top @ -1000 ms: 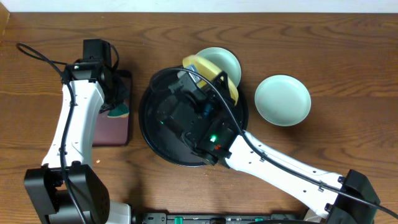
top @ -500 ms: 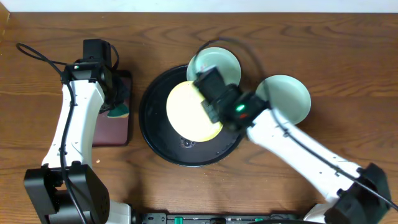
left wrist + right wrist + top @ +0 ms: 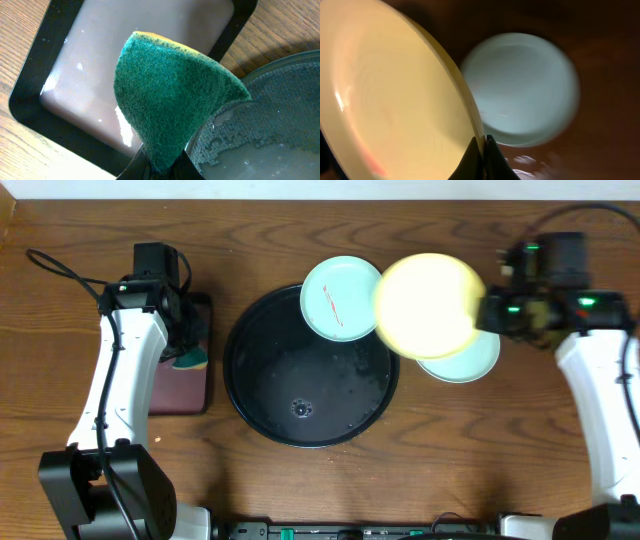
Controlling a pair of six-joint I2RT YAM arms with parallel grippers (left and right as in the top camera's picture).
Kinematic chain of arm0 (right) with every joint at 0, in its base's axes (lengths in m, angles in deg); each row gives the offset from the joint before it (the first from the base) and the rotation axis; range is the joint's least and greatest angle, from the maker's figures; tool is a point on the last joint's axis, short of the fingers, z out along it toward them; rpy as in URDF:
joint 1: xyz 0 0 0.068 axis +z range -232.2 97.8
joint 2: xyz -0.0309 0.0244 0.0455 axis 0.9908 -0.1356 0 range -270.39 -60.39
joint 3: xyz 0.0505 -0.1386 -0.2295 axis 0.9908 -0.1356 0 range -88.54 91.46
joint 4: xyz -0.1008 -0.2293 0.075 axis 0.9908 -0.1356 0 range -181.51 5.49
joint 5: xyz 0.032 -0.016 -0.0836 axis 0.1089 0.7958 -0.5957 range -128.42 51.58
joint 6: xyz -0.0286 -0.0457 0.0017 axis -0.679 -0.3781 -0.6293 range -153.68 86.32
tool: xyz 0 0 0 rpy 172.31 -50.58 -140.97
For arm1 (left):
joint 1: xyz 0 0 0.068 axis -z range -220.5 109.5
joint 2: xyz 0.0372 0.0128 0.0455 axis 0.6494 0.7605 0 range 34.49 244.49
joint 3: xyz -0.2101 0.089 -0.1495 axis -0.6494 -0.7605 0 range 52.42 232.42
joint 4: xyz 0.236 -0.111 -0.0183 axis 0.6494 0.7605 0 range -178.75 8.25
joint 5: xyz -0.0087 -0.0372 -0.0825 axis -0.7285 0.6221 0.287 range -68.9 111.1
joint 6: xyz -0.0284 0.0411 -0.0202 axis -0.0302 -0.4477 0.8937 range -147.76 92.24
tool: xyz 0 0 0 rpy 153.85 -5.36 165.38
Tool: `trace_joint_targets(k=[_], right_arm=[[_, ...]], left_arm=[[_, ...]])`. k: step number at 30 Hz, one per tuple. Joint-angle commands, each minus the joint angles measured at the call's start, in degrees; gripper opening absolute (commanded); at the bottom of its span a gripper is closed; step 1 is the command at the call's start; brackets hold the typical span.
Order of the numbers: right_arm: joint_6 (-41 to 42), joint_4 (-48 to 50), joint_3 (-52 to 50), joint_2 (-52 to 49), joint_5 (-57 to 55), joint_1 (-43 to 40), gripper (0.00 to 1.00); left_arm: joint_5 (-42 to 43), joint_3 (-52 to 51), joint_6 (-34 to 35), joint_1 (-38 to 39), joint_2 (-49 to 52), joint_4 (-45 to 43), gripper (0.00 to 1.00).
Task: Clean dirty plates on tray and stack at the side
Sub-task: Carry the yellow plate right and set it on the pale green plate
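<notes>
Item: yellow plate [image 3: 428, 305], rim pinched in closed right gripper [image 3: 482, 150]; lower level, centred onto mint plate [image 3: 466, 366] beneath. Also: left gripper [image 3: 160, 167] clamped on sponge [image 3: 170, 95].

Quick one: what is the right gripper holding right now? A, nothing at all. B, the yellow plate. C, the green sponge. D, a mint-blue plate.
B: the right gripper is pinched shut on the rim of the yellow plate, holding it over a mint-blue plate that lies on the table.
</notes>
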Motion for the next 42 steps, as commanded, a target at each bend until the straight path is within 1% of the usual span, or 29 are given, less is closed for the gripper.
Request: trace_joint_targets(k=[1,3,5,8,15,20,24,26,29,32,35,37,42], right_arm=[[-0.9,-1.3,-0.4,-0.9,0.4,-7.4,0.01],[-1.4,-1.1,-2.1,-2.3,-0.9,-11.6,0.01],[-2.2,0.2,-4.2,-3.5,-1.1,-13.9,0.01],[-2.4,2.9,-7.3,-5.1,-1.3,-15.2,0.01],[-2.4,11.6,-13.8,-8.4,-1.3,-13.7,0.01],[-2.3,15.6,-16.3,-11.7,-1.3,-11.5,0.01],[-2.3,17.1,-16.7,-14.5,-1.3,-9.3,0.02],[-2.3,17.3,-16.7,-15.2,-1.3,-8.4,0.10],[-2.4,17.4,-16.5,-15.2,-1.3,-7.8,0.18],[-2.3,16.5,-15.4,-15.1,-1.2,-7.8,0.33],[-2.4,13.1,-11.5,-15.1,-1.0,-7.8,0.37],[-3.5,9.1,-7.1,-15.1,-0.9,-7.8,0.40],[-5.6,0.9,4.2,-15.1,1.1,-7.7,0.49]], left_arm=[[-0.1,-0.1,-0.5,-0.2,0.6,0.2,0.07],[-0.1,-0.1,-0.5,-0.2,0.6,0.2,0.07],[-0.1,-0.1,-0.5,-0.2,0.6,0.2,0.07],[-0.1,-0.1,-0.5,-0.2,0.6,0.2,0.07],[-0.1,-0.1,-0.5,-0.2,0.6,0.2,0.08],[-0.1,-0.1,-0.5,-0.2,0.6,0.2,0.07],[-0.1,-0.1,-0.5,-0.2,0.6,0.2,0.07],[-0.1,-0.1,-0.5,-0.2,0.6,0.2,0.07],[-0.1,-0.1,-0.5,-0.2,0.6,0.1,0.07],[-0.1,-0.1,-0.5,-0.2,0.6,-0.1,0.08],[-0.1,-0.1,-0.5,-0.2,0.6,-0.1,0.07],[-0.1,-0.1,-0.5,-0.2,0.6,-0.1,0.08],[-0.1,-0.1,-0.5,-0.2,0.6,-0.3,0.07]])
